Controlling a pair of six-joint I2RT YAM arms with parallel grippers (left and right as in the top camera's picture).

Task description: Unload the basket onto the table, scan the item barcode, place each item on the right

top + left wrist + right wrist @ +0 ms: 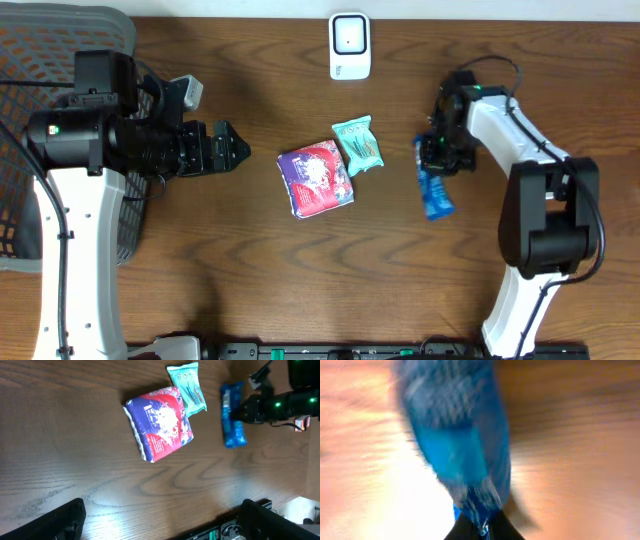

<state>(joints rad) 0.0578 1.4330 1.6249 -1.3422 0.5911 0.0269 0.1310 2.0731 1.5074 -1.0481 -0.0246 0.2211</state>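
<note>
Right claw was clamped down tight on the near-scanner end of the blue packet; the right wrist view showed that end of the packet pinched between the dark fingertips, frame heavily blurred. Couldn't tell whether the packet was resting on the bench or just off it. The packet sat on the right side of the bench, long axis running away from the white scanner, which stood at the far edge, centre, well apart from it. In the left wrist view the same packet showed with the right arm's claw at its side. Left claw was wide, holding nothing, hovering left of centre with jaws pointing toward the middle items; its own camera showed both fingers spread to the frame edges. Mid-bench: red-and-blue packet lying flat, teal packet just beside it on the scanner side, corners touching or nearly so. Both were between the two claws, neither gripped. Grey mesh basket sat at the left edge behind the left arm.
</note>
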